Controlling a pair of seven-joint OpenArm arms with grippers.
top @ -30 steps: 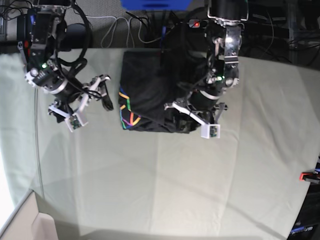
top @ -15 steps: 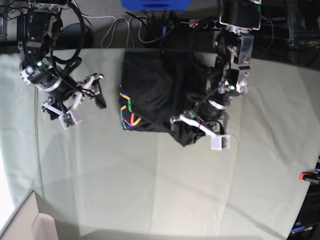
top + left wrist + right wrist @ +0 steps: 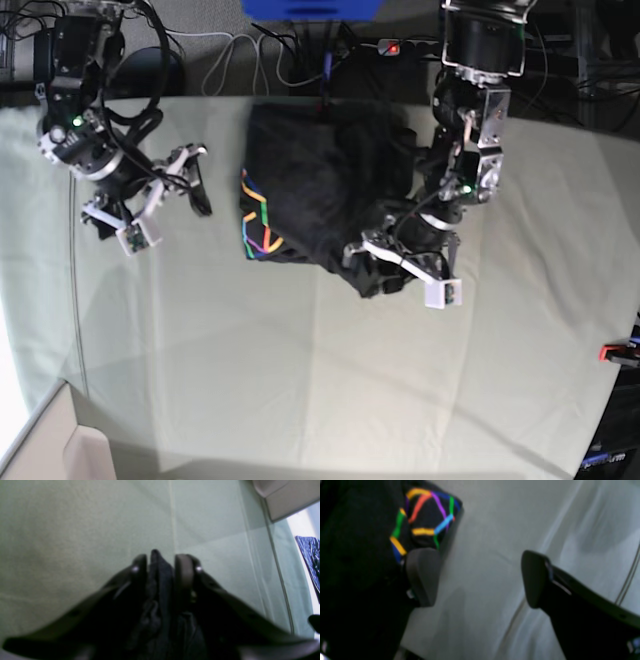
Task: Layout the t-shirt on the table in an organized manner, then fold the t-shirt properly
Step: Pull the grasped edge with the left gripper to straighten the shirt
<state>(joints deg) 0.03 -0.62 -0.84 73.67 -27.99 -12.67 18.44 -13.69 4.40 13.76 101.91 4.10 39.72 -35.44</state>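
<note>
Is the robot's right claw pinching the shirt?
No, the right gripper stands open over the bare table, with the t-shirt beside it.

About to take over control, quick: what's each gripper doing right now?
Left gripper: fingers closed on a bunch of the black t-shirt.
Right gripper: open, holding nothing, beside the shirt's printed corner.

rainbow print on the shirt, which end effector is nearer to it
Right. The right end effector hangs open just beside the rainbow print, clear of it. The left end effector has dark shirt fabric between its fingers at the opposite edge.
</note>
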